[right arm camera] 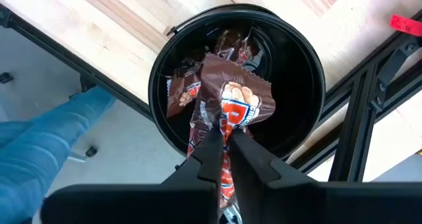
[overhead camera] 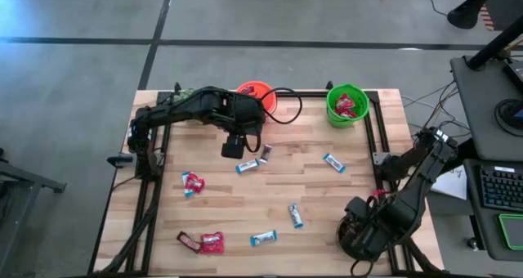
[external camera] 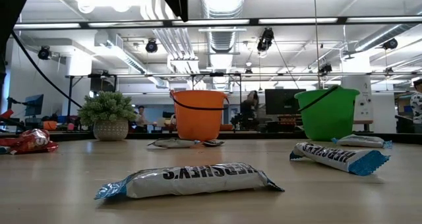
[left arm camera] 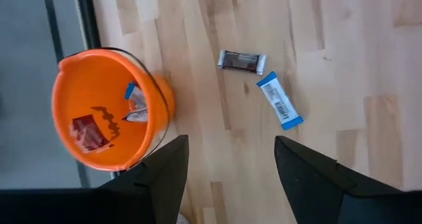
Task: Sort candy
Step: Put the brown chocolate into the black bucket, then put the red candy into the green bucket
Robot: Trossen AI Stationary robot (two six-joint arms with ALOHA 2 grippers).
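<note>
Right gripper (right arm camera: 224,141): fingers pinched tight on the edge of a brown candy wrapper (right arm camera: 227,102), dangling it directly over the black bucket (right arm camera: 310,59), apparently so that a release drops it among the other brown pieces already inside.
Black bucket's place: at the table's near right corner (overhead camera: 359,233), under the right arm, so the brown candy ends up close to that arm's resting spot.
Left gripper (left arm camera: 231,161): fingers partly open, nothing between them, hanging above the table beside the orange bucket (left arm camera: 69,122); likely positioned to choose its next piece.
Orange bucket: already holds a red packet (left arm camera: 86,133) and a blue-and-white piece, which suggests mixed sorting there.
Nearest loose candy: a dark brown bar (left arm camera: 241,60) and a blue-and-white bar (left arm camera: 279,103) lie just beside each other, near the left gripper.
Green bucket (overhead camera: 331,110): at the far edge, holds red packets.
Elsewhere on the table (overhead camera: 327,200): several more blue-and-white bars, red packets and one dark bar lie scattered, still unsorted.
Progress: judged partway.
</note>
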